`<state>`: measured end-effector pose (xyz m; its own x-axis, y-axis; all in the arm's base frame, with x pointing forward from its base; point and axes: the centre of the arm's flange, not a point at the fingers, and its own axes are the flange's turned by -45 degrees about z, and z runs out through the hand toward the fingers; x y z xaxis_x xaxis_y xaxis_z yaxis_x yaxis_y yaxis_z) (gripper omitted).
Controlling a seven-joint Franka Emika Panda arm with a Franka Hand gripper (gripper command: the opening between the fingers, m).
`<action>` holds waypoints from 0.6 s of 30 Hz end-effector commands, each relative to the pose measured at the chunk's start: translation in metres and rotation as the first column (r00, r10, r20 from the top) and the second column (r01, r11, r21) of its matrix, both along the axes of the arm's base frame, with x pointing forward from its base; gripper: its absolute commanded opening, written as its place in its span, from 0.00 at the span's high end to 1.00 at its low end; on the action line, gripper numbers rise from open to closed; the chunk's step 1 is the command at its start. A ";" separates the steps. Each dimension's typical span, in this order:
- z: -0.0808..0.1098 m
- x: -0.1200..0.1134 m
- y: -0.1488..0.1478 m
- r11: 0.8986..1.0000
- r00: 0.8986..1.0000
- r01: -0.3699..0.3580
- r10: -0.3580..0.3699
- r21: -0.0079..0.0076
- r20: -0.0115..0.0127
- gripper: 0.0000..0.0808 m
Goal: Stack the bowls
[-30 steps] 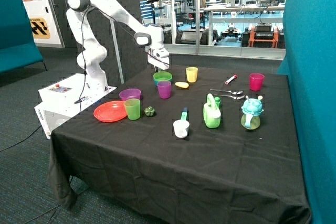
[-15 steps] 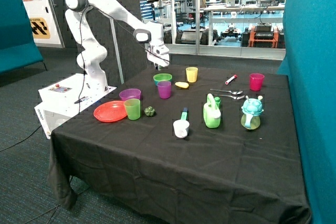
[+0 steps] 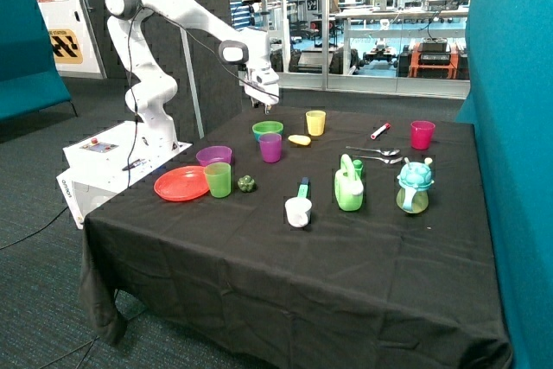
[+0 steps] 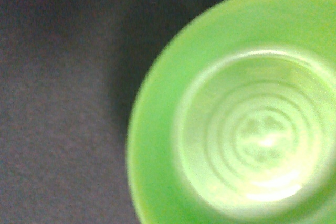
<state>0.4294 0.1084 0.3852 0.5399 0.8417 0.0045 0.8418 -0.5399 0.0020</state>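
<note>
On the near-left side of the surface [image 3: 259, 265], the purple bowl [image 3: 213, 155] sits alone, just behind the plate [image 3: 180, 184] and beside a green cup [image 3: 219, 180]. It is not yet stacked.

Further right, the green bowl [image 3: 267, 129] stands with a sliver of blue at its rim, which suggests it already rests in the blue bowl; that is a judgement, since the blue shows only as an edge. A purple cup [image 3: 270, 147] stands just in front of it.

The hand [image 3: 263, 104] hangs above this green bowl, clear of it and slightly toward the far side. The wrist view looks straight down into the green bowl [image 4: 247, 129], off-centre, with black cloth beside it. Whether the fingers are apart or together cannot be told; nothing appears held.

The purple bowl lies well apart from the hand, toward the plate and the arm's base, so the next reach probably has to go there.
</note>
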 end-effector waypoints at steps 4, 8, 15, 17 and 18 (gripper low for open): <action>0.009 0.017 -0.035 0.994 0.994 0.110 -0.110 -0.003 -0.004 0.18; 0.009 0.013 -0.044 0.992 0.992 0.124 -0.124 -0.003 -0.004 0.21; 0.013 0.008 -0.058 0.990 0.990 0.143 -0.143 -0.003 -0.004 0.30; 0.014 0.007 -0.062 0.989 0.989 0.151 -0.151 -0.003 -0.004 0.32; 0.015 0.007 -0.064 0.987 0.987 0.162 -0.162 -0.003 -0.004 0.32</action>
<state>0.4404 0.0652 0.3946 0.6334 0.7738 -0.0027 0.7738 -0.6334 -0.0033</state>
